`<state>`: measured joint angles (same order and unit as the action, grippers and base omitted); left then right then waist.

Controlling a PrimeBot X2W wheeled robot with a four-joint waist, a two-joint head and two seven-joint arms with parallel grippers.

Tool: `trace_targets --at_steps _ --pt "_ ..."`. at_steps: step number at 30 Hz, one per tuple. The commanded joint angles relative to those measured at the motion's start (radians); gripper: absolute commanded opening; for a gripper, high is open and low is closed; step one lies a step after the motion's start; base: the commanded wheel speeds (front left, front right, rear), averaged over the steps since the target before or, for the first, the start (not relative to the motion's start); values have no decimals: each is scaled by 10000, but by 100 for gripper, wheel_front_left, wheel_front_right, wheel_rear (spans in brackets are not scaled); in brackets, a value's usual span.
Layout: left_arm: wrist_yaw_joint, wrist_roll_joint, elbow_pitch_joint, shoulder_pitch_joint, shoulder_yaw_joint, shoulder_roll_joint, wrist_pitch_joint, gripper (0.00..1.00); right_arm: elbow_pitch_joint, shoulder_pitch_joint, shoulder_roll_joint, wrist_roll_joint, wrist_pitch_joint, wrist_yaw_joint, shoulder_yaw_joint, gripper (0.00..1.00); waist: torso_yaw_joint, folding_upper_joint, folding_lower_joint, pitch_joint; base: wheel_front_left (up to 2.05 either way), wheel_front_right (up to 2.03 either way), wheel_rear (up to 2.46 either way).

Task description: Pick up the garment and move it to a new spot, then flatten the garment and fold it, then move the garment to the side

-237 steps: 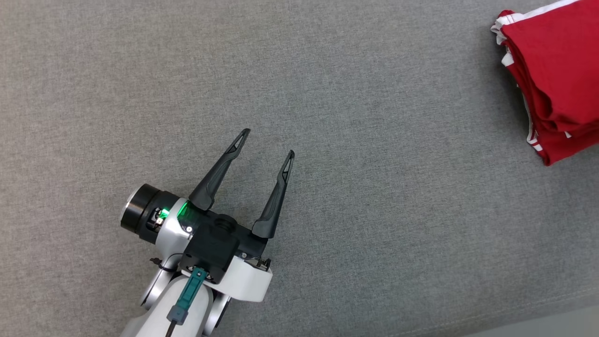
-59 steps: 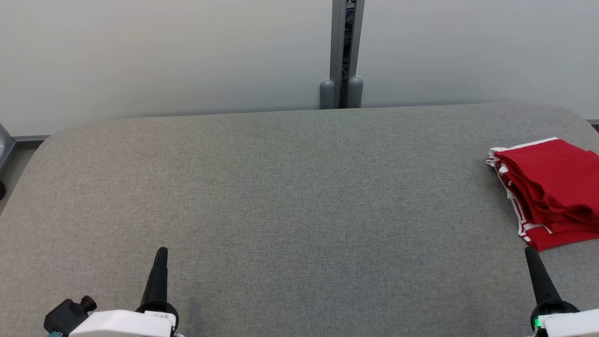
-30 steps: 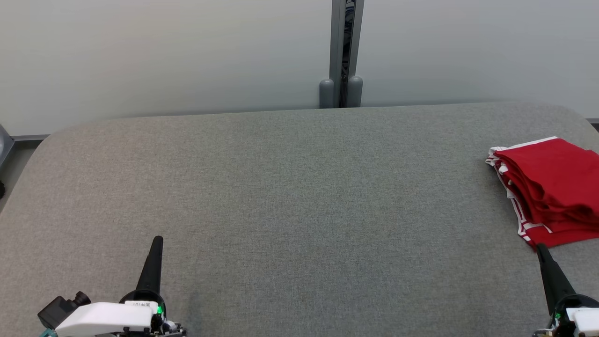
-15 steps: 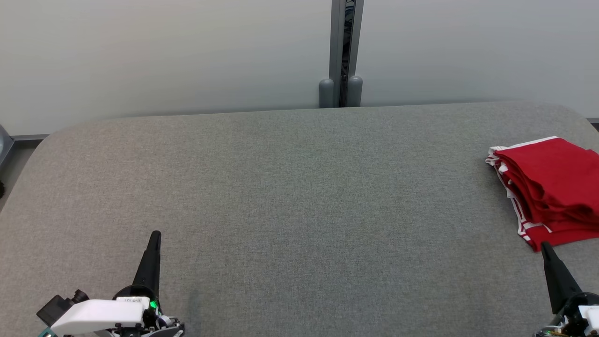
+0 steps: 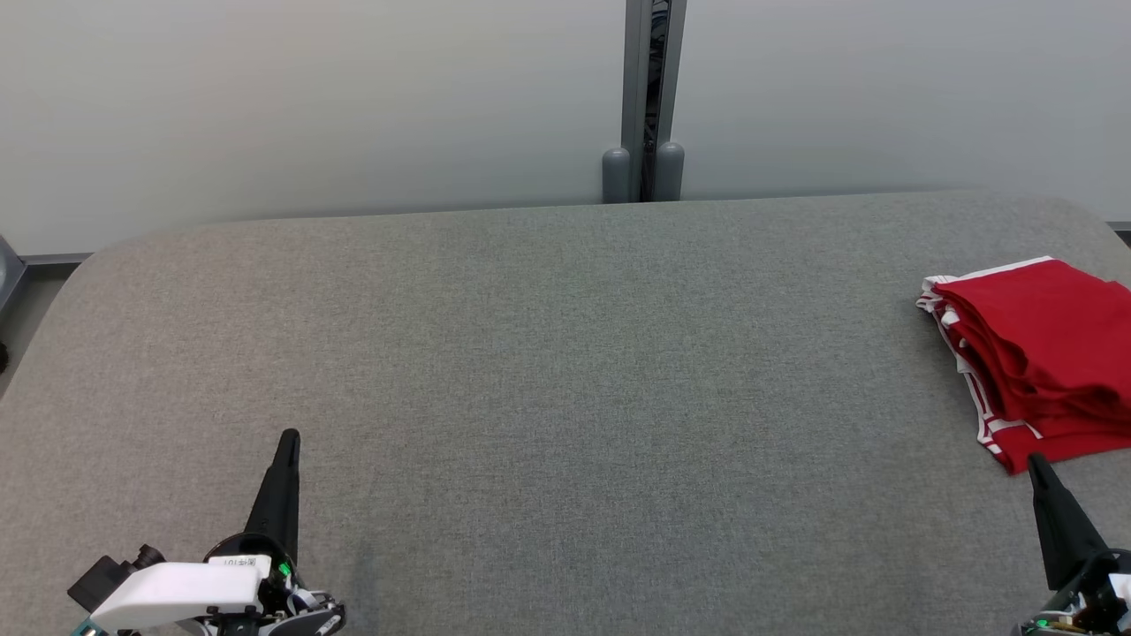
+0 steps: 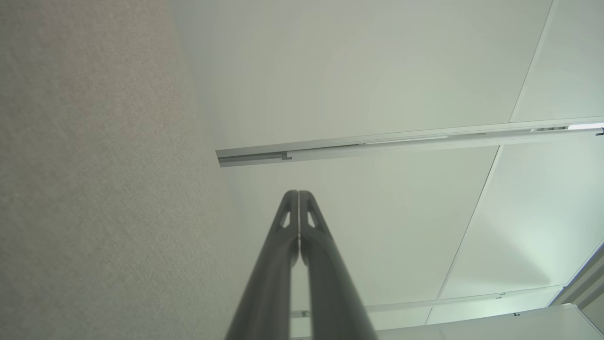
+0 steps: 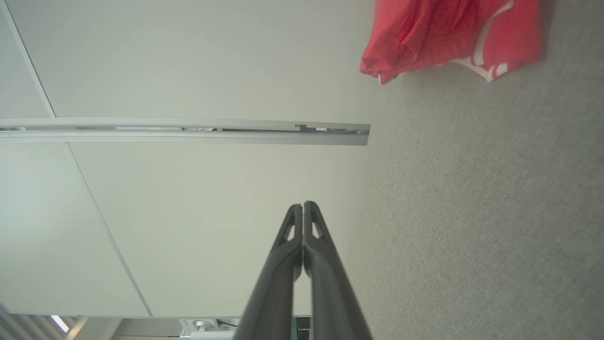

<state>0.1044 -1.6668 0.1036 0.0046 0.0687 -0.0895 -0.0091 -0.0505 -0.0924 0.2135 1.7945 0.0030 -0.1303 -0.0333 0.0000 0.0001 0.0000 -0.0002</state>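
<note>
The garment [image 5: 1043,353] is red with white trim. It lies folded in a stack at the right edge of the grey padded table [image 5: 565,397], and its end shows at the top of the right wrist view [image 7: 448,33]. My right gripper [image 5: 1036,461] is shut and empty at the lower right, its tip just in front of the garment's near corner. In its wrist view the two fingers press together [image 7: 302,205]. My left gripper [image 5: 289,436] is shut and empty at the lower left, far from the garment, fingers closed tip to tip [image 6: 298,193].
A pale wall with a grey vertical post [image 5: 651,97] stands behind the table's far edge. The table's rounded left corner drops to the floor [image 5: 18,300] at the far left. Grey fabric stretches between the two grippers.
Over the last second the left gripper's tip has crept slightly up the view and the right gripper has slid a little to the right. The garment has not moved.
</note>
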Motion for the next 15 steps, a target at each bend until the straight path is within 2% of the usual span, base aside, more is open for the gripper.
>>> trace_targets --at_steps 1,15 --pt "27 -20 -33 -164 -48 -69 50 0 31 50 61 6 58 -7 -44 0 0 -1 0 0 0 0 0" --pt "24 7 -33 -162 -66 -44 45 0 31 50 67 11 50 -7 -38 0 0 -1 0 0 0 0 0"
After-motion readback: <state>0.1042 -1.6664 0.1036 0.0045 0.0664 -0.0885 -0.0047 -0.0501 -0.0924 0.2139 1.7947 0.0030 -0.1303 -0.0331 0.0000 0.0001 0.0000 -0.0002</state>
